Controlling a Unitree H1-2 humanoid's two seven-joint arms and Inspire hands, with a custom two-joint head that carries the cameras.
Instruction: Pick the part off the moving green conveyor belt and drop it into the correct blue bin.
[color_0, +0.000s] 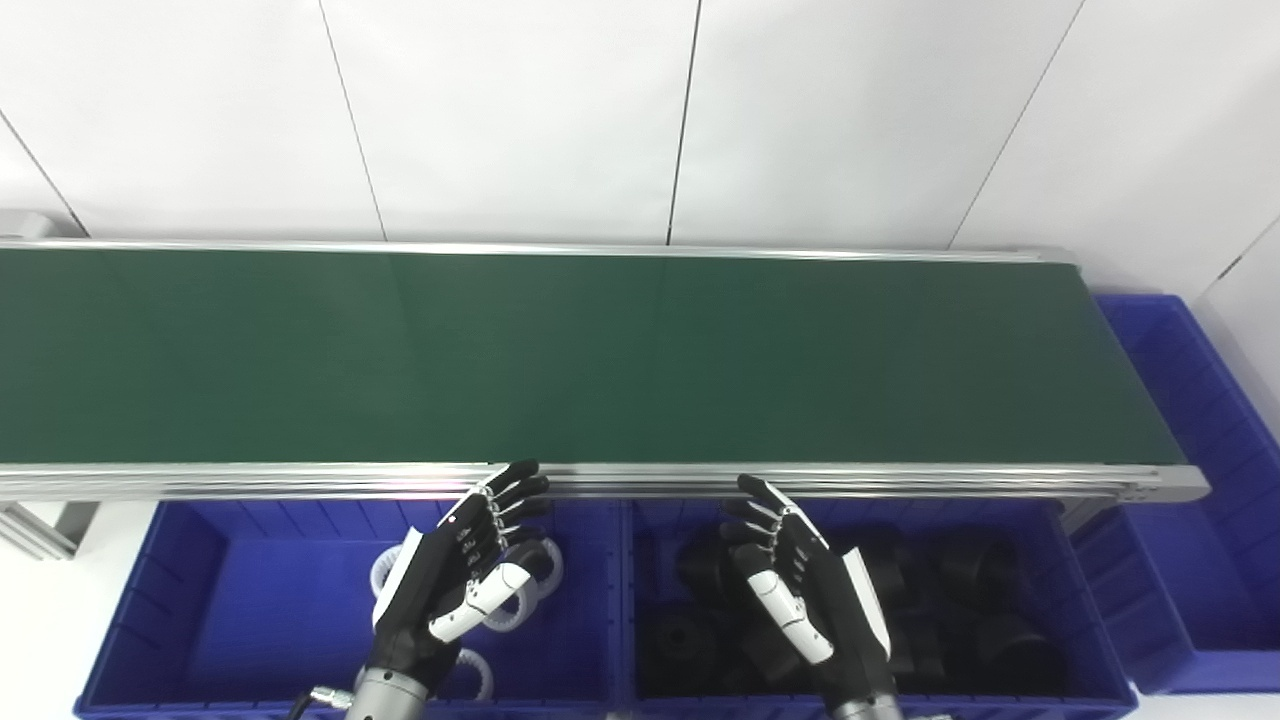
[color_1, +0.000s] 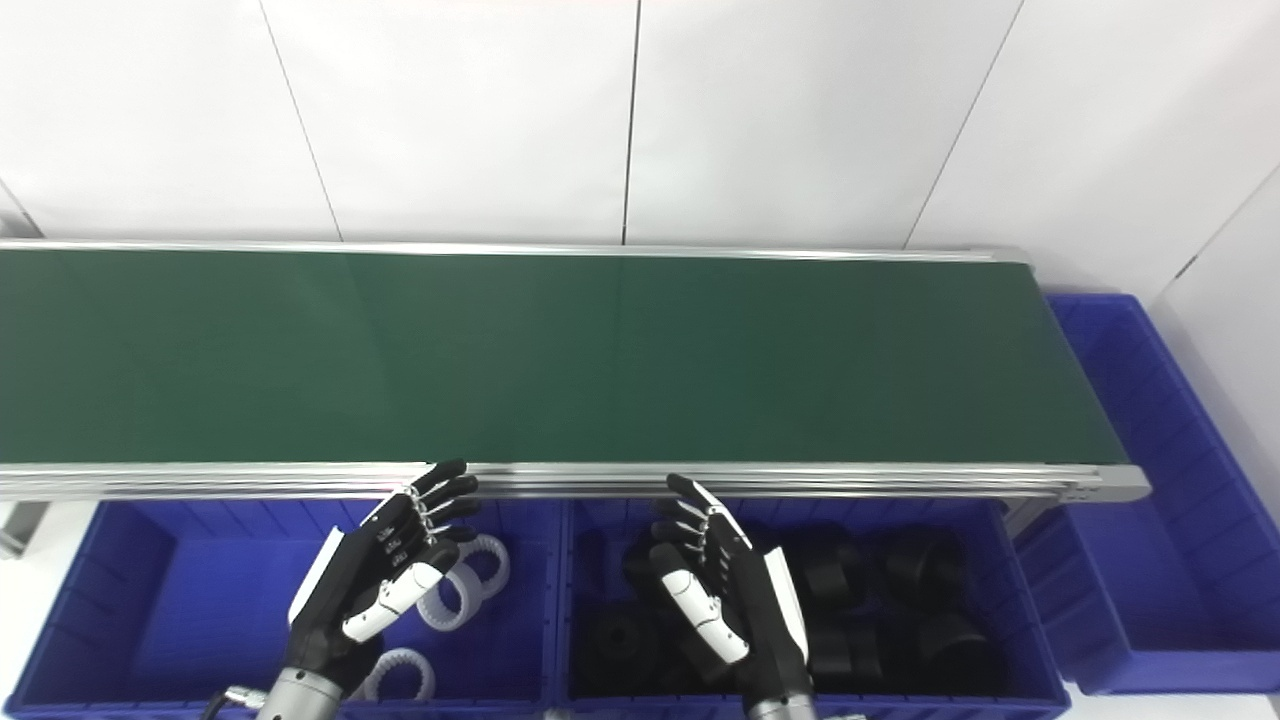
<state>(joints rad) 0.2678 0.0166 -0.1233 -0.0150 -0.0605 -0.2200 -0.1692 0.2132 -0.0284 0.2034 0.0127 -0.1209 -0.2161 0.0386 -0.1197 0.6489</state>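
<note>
White wall panels back an empty green conveyor belt (color_0: 560, 350), no part yet in view; left hand (color_0: 455, 575) and right hand (color_0: 800, 590) hover spread, holding nothing, over the six-o'clock blue bins (color_0: 240, 600).

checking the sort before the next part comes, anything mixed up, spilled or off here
Nothing stands out. White rings lie only in the left bin, black parts only in the middle bin; the green belt is bare, and both robot hands hold nothing.
</note>
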